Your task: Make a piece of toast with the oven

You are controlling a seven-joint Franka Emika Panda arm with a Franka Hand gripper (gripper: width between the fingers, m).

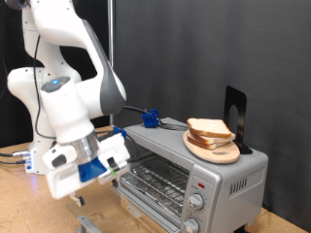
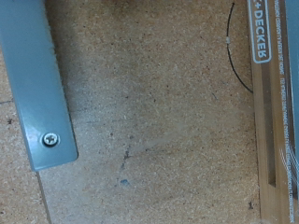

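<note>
The silver oven (image 1: 209,180) stands at the exterior view's right, its wire rack (image 1: 155,180) showing through the open front. Slices of bread (image 1: 210,129) lie stacked on a round wooden board (image 1: 216,152) on top of it; the piece of toast is among them and I cannot tell which it is. My gripper (image 1: 80,194) hangs low over the table, left of the oven's front, with nothing visibly held. In the wrist view no fingers show, only the tabletop (image 2: 149,103), a metal bar, a thin cable and an edge of the oven (image 2: 276,112) with brand lettering.
Two round knobs (image 1: 198,192) sit on the oven's front right. A black stand (image 1: 235,112) rises behind the board, and a blue clip (image 1: 151,118) sits at the oven's back left. A blue-grey metal bar (image 2: 37,84) with a screw and a thin black cable (image 2: 238,65) lie on the table.
</note>
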